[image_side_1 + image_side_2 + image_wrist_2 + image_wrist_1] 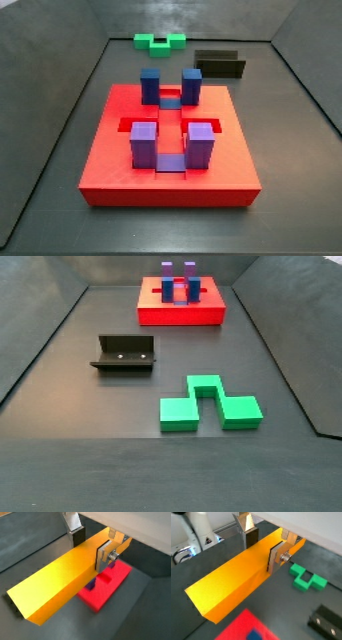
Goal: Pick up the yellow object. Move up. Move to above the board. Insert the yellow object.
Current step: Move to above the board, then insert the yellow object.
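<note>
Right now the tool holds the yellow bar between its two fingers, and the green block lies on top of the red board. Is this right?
Not fully. The tool does hold the yellow bar between its fingers, as both wrist views show. But the green block lies on the grey floor, well apart from the red board, beyond the fixture in a side view.

Light even, diffuse, from overhead; shadows short and soft. Both wrist views are soft in the background: the tool (263, 543) is sharp up close, the yellow object (234, 579) brightly lit. Side views sharper, with slight sheen on the grey floor (80, 396).
</note>
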You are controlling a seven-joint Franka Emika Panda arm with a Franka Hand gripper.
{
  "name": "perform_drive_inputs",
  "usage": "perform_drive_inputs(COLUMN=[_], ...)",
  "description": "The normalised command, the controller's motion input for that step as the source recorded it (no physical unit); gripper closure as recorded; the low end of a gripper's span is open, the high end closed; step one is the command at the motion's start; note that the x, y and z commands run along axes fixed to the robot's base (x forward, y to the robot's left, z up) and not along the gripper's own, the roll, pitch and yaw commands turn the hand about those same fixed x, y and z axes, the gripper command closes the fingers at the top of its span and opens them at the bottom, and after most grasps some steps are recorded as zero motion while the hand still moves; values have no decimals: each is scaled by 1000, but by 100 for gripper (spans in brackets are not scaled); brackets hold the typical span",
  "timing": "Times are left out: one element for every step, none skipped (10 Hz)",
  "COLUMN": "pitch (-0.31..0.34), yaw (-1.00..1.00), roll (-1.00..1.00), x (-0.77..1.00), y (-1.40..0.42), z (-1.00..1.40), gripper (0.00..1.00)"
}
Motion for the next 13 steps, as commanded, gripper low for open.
perform_drive_inputs(pitch=[142,152,180,184,-13,-39,-67,-33,0,0,0,11,0], yaw=[4,5,7,10,0,-17,-149,-117,-129,-94,-103,-97,-86], roll=[18,46,87,92,-9,-56,-6,0,16,54,121,6,4], x=[1008,1052,599,343,-3,0,0,386,631,823,511,646,586], y=[-1400,-1400,-726,-359,0,0,-34,-74,-63,-66,-374,-103,-86], z=[225,222,115,68,0,0,-77,-217,-291,-466,-877,-951,-920], gripper=[100,100,100,100,100,100,100,100,100,100,100,100,100])
